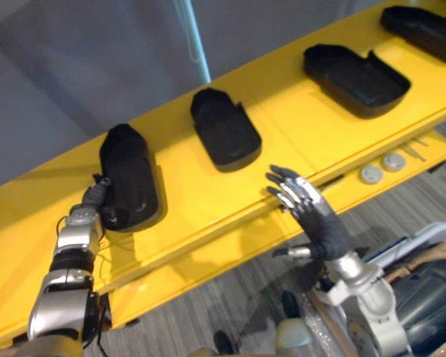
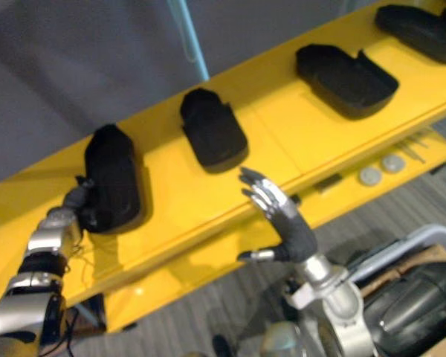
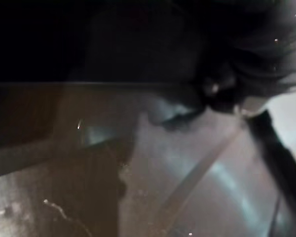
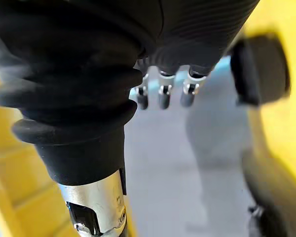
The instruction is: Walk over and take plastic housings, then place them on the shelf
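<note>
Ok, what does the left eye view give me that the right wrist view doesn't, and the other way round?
Left eye view: the whole yellow shelf, four black housings in a row on it, the left hand at the near end of the leftmost housing, and two grey discs on the lower level.
Right wrist view: the right hand up close from behind its cover, fingertips straight.
Both: the open right hand, yellow shelf, at least one housing (blurred in the wrist view) and grey wall.
</note>
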Controlling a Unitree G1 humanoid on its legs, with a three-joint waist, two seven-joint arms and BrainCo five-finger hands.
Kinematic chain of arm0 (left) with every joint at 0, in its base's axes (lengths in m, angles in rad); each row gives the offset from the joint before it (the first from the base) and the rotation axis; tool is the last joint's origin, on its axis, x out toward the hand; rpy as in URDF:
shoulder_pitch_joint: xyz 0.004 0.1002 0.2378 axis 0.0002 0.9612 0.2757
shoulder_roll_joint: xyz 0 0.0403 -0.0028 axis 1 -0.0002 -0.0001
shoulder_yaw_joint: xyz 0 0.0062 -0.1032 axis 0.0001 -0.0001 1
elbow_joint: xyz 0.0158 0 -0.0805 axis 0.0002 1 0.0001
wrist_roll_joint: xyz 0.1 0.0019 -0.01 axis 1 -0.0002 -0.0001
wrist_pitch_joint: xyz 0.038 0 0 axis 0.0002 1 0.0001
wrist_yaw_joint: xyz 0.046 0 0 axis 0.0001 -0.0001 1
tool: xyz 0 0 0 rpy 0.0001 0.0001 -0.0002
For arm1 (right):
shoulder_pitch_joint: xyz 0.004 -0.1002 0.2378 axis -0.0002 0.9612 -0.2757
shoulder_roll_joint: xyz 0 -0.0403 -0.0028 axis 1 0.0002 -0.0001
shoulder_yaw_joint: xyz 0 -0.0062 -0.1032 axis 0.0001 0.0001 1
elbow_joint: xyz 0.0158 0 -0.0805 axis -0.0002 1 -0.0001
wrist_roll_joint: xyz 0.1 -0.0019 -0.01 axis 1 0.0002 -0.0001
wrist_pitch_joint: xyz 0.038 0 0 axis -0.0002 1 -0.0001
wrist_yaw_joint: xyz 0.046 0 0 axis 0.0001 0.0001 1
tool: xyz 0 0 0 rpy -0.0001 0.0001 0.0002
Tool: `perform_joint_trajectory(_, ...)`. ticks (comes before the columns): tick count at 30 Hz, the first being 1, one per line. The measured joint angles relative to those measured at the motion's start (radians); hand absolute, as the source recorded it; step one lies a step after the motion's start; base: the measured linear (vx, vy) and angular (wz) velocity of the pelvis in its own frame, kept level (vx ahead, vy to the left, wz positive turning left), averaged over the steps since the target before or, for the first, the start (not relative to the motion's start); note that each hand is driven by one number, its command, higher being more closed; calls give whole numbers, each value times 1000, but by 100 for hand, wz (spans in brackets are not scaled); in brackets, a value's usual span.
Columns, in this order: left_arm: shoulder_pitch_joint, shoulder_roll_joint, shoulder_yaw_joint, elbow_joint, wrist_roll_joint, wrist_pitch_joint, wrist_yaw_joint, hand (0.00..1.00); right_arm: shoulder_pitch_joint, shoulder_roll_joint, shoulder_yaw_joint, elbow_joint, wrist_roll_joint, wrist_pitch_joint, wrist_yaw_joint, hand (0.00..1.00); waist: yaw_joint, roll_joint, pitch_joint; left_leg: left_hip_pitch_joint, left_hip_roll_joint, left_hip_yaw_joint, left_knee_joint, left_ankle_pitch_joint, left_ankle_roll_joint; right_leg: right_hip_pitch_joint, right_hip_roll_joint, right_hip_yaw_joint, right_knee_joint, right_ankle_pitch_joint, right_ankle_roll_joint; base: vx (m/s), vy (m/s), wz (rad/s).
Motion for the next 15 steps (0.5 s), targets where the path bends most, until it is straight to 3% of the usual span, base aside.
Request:
perform_joint_trajectory(4,-55,1,-42,0,23,4,28,100,-59,-24,37,10,0,6,-55,0,22,-4,10,-35,-5,-29,0,5,-2,-23,-9,-23,4,7,-2,-78,7,18)
perform_joint_trajectory(15,-142,27,-81,11,21,23,98,100,-70,-28,77,34,-3,30,-103,0,25,-41,45,-69,-15,-35,10,5,-2,-75,-25,-23,56,4,-2,-47,10,2)
